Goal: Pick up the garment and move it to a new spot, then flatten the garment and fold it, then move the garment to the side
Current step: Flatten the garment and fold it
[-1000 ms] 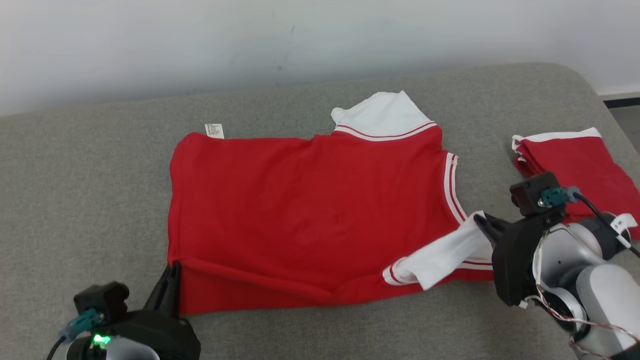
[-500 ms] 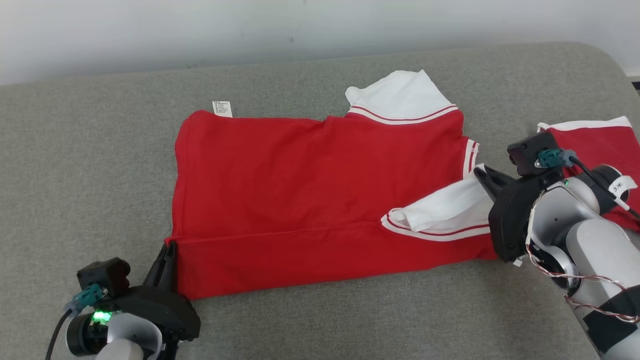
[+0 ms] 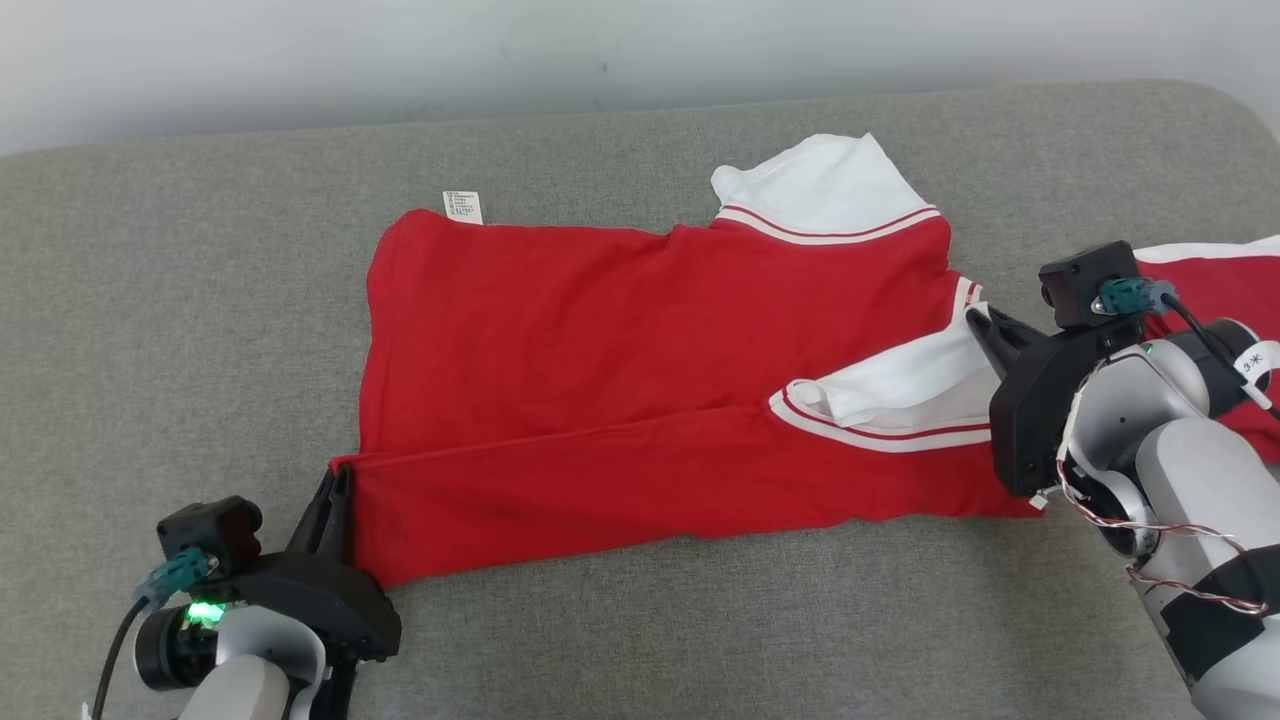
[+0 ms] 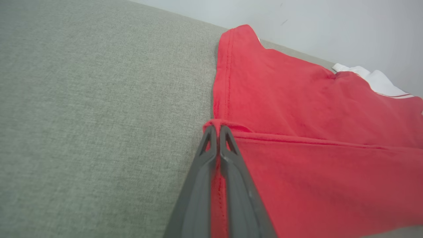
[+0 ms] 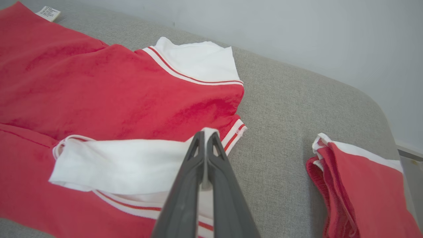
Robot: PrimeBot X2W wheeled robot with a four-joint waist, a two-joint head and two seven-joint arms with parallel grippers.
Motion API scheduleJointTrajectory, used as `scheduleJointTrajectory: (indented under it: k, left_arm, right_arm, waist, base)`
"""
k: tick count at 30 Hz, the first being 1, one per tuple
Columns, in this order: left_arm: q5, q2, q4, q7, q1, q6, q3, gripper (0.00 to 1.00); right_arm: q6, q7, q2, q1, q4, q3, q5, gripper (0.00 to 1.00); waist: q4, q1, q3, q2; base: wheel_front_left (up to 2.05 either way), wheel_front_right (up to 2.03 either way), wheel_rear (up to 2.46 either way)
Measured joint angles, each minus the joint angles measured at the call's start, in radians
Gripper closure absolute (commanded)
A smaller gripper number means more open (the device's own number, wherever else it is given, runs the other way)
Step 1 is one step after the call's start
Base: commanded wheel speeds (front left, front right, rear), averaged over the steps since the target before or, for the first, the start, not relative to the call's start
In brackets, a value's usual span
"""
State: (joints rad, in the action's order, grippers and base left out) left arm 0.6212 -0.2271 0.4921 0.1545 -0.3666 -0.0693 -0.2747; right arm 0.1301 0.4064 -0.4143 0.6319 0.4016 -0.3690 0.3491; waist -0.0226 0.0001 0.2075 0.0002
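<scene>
The garment (image 3: 620,340) is a red shirt with white sleeves, spread across a grey cushioned surface (image 3: 200,300), its near edge folded up over the body. My left gripper (image 3: 338,478) is shut on the garment's lower left corner; in the left wrist view the red hem (image 4: 216,124) is pinched between the fingers. My right gripper (image 3: 975,318) is shut on the white sleeve at the garment's right end, and the right wrist view shows the white cloth (image 5: 132,165) between its fingers. A white care label (image 3: 462,207) sticks out at the far left corner.
A second red and white garment (image 3: 1215,270), folded, lies at the right edge behind my right arm, also seen as a folded pile (image 5: 357,191). A pale wall (image 3: 400,50) runs behind the surface. Bare grey cushion lies to the left and in front.
Both grippers have carried the garment's near edge farther over its body, widening the folded strip. The head camera has also shifted, so the whole scene sits differently.
</scene>
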Motion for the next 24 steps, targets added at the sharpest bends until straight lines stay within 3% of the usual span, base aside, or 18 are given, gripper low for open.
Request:
scheduleJointTrajectory:
  k: [1, 2, 3, 13, 24]
  left_arm:
    - [-0.001, 0.001, 0.006, 0.002, -0.002, 0.000, -0.004, 1.00]
    - [-0.008, 0.000, 0.015, 0.005, -0.007, 0.000, -0.009, 0.07]
    - [-0.016, -0.001, 0.023, 0.010, -0.014, 0.001, -0.015, 0.00]
    - [-0.080, -0.027, 0.051, 0.074, -0.012, 0.007, -0.052, 0.00]
    - [-0.127, -0.037, -0.013, 0.046, 0.138, -0.096, -0.087, 0.00]
  right_arm:
    - [0.000, -0.001, 0.007, 0.000, 0.011, 0.005, -0.002, 0.73]
    - [0.000, -0.002, 0.013, -0.001, 0.020, 0.009, -0.007, 0.00]
    - [0.000, -0.007, 0.018, -0.001, 0.028, 0.012, -0.011, 0.00]
    - [0.000, -0.059, 0.058, -0.046, 0.032, 0.044, 0.012, 0.00]
    - [0.000, 0.035, 0.088, -0.279, -0.038, 0.240, -0.022, 0.00]
  waist:
    - [0.000, 0.0000, -0.001, 0.0000]
    - [0.001, -0.0001, -0.003, -0.0001]
    - [0.001, -0.0001, -0.005, 0.0000]
    - [-0.007, -0.0001, -0.051, -0.0001]
    - [-0.022, -0.0002, -0.081, -0.0002]
  base:
    - [0.00, 0.00, 0.00]
    - [0.00, 0.00, 0.00]
    - [0.00, 0.00, 0.00]
    - [0.00, 0.00, 0.00]
    - [0.00, 0.00, 0.00]
